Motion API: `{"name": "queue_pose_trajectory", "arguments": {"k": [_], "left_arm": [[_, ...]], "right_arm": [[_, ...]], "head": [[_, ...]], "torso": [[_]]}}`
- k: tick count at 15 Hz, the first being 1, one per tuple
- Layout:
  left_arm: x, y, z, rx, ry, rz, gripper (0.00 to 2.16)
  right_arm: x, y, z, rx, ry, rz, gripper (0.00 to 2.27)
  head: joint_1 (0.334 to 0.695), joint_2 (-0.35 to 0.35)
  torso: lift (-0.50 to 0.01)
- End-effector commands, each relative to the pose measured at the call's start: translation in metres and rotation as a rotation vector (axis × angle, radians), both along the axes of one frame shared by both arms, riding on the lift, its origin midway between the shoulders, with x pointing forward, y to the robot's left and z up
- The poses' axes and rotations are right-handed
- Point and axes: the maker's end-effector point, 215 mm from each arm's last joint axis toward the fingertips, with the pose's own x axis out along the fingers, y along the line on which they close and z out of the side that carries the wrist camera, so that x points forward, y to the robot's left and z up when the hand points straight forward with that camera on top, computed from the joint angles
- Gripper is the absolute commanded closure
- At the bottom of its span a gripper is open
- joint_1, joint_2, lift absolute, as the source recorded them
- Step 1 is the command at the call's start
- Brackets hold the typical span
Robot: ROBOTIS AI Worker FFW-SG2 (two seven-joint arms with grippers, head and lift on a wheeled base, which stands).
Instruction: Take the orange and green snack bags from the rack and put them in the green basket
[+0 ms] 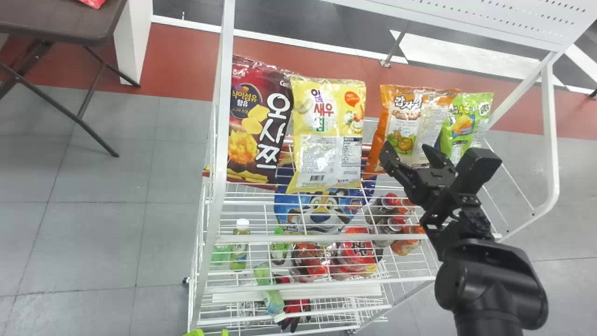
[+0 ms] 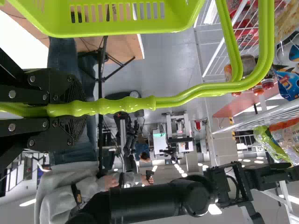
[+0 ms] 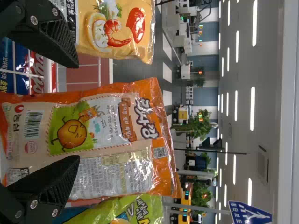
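Your right gripper (image 1: pixel 406 155), fingers spread, faces the orange snack bag (image 1: pixel 408 123) on the rack (image 1: pixel 220 140) at one o'clock. One finger overlaps its front; advancing could shove it into the green snack bag (image 1: pixel 470 116) at its three o'clock. Your left gripper (image 2: pixel 78 110) pinches the green basket (image 2: pixel 117 29) by its handle (image 2: pixel 124 105).
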Motion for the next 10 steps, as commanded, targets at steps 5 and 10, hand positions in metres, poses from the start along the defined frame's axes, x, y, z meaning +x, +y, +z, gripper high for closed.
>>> {"name": "queue_pose_trajectory", "arguments": {"k": [5,10], "left_arm": [[0.003,0.000,0.000,0.001,-0.004,-0.003,2.13],[0.004,0.001,-0.003,0.002,-0.002,-0.001,2.13]], "right_arm": [[0.022,-0.027,-0.003,-0.055,0.029,-0.038,0.13],[0.033,-0.035,-0.012,-0.068,0.068,-0.054,0.85]], "head": [[0.695,-0.350],[0.695,-0.350]], "torso": [[0.000],[0.000]]}}
